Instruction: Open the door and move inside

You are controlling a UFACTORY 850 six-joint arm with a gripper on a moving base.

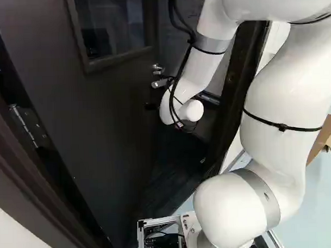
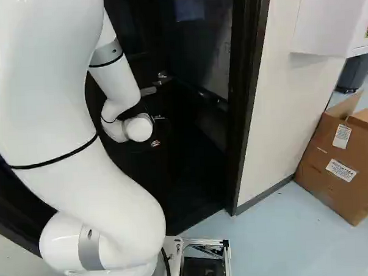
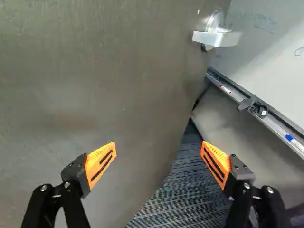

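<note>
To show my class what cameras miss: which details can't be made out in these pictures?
- Top of the door: cut off by the left base view's top edge.
- What lies behind the door: hidden by it, left base and wrist views.
- Shapes in the window: too dark, left base view.
- Marks on the pale board: too faint, wrist view.
- Cardboard box's far side: cut off, right base view's edge.

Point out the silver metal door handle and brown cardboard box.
Silver metal door handle (image 3: 209,38): wrist view, on its lever.
Brown cardboard box (image 2: 323,185): right base view, on a side face.
</note>
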